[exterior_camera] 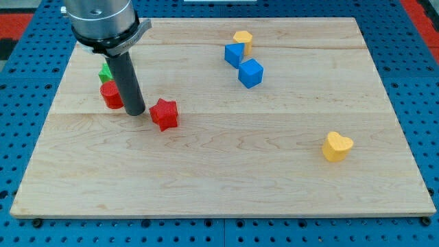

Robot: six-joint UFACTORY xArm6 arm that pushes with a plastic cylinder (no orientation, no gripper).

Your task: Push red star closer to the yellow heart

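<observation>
The red star point(164, 114) lies on the wooden board point(219, 178), left of the middle. My tip point(135, 112) stands just to the star's left, close to it or touching. The yellow heart point(337, 147) lies far off at the view's right, lower than the star. The rod and arm rise from the tip toward the view's top left.
A red cylinder point(110, 95) sits just left of the rod, with a green block point(105, 72) above it, partly hidden by the arm. A blue cube, a blue triangular block and a yellow block point(242, 38) lie at the top middle.
</observation>
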